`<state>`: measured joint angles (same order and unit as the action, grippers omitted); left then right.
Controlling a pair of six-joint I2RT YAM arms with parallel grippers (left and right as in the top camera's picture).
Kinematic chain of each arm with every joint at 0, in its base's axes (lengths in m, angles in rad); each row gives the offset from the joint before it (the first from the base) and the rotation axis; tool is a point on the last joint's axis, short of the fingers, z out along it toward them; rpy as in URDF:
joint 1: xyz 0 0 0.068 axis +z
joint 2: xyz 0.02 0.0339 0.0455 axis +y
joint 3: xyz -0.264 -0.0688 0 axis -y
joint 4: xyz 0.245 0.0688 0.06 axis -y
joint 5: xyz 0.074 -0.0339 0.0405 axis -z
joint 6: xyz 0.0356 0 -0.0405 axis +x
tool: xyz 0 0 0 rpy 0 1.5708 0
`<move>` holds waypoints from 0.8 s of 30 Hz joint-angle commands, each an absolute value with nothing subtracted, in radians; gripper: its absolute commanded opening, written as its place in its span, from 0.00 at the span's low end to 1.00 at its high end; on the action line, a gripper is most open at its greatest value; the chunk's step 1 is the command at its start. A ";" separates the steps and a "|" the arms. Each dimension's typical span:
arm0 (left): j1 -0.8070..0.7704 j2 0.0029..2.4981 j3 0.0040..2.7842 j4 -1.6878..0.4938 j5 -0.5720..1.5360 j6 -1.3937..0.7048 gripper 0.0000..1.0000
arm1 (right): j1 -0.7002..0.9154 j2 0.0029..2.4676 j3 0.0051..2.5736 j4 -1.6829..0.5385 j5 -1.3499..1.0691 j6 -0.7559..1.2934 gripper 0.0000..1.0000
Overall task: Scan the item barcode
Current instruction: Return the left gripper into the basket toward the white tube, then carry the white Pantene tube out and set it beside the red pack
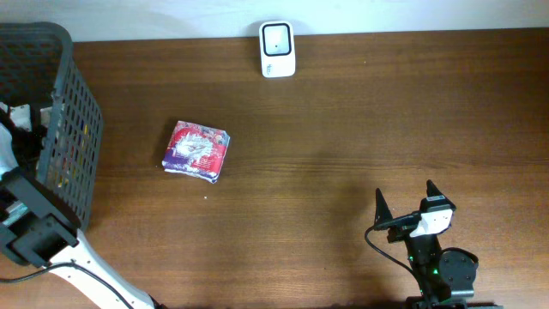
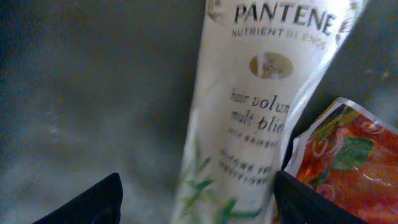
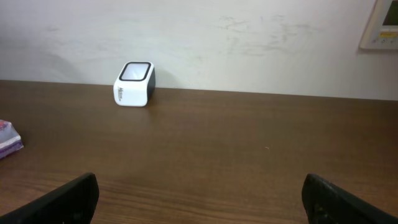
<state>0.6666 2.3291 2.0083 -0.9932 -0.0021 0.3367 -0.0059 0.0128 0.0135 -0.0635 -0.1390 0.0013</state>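
Overhead: the dark mesh basket (image 1: 73, 120) is sitting at the 9 o'clock edge of the counter (image 1: 343, 146). Your left arm (image 1: 39, 227) is hanging over its near rim. From above you cannot see that arm's gripper.

Left wrist: the left gripper (image 2: 198, 193) is hovering over a white Pantene tube (image 2: 249, 112). The tube is lying printed face up on a grey surface, running from 12 o'clock to 6 o'clock in this view. The jaws are standing apart, one on each side of the tube. The 3 o'clock one is sitting just beside the tube's edge and the 9 o'clock one is apart from it, so nothing is being gripped. An orange-red packet (image 2: 348, 162) is lying against the tube at 4 o'clock.

The white barcode scanner (image 1: 277, 49) is standing at the counter's 12 o'clock edge, by the wall (image 3: 249, 43). A red-and-purple packet (image 1: 196, 151) is lying flat on the counter between basket and scanner.

The right gripper (image 1: 405, 193) is waiting at 5 o'clock with its jaws released wide, holding nothing. In its wrist view the scanner is showing at 11 o'clock.
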 commanded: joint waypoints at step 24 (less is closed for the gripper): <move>0.652 2.104 2.049 -0.981 0.038 0.281 0.00 | 0.000 0.006 0.006 -0.065 -0.134 0.009 0.99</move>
<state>0.6613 2.2837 2.0228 -0.9878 0.0269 0.2951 -0.0059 0.0128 0.0135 -0.0635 -0.1390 0.0010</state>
